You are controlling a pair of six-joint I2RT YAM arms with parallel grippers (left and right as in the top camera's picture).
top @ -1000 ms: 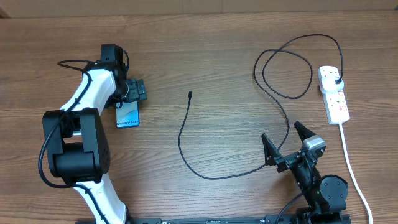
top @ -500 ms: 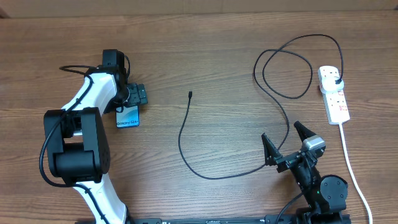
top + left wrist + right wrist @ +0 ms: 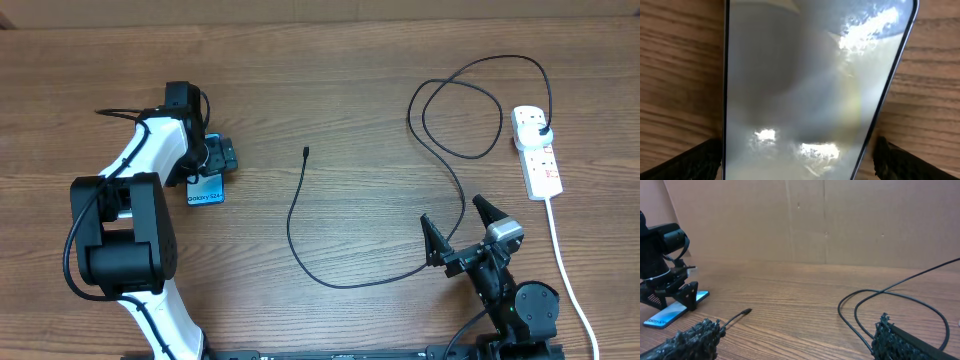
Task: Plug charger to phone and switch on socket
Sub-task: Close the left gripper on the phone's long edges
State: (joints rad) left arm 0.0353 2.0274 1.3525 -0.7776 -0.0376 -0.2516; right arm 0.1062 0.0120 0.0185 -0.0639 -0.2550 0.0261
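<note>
Phone (image 3: 206,187), charger (image 3: 289,225), socket (image 3: 540,160) — one each — left hand (image 3: 217,154) and right hand (image 3: 452,212) both open.

Overhead straight down; wrist cams low
Left wrist pressed close over phone (image 3: 805,85); right wrist sees same phone from afar

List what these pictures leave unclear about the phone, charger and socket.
1. Phone: far end hidden under the left gripper overhead; in the left wrist view glare blanks the screen and the frame's bottom edge cuts it off.
2. Socket: switch positions too small overhead.
3. Charger: connector tip too small overhead and in the right wrist view.
</note>
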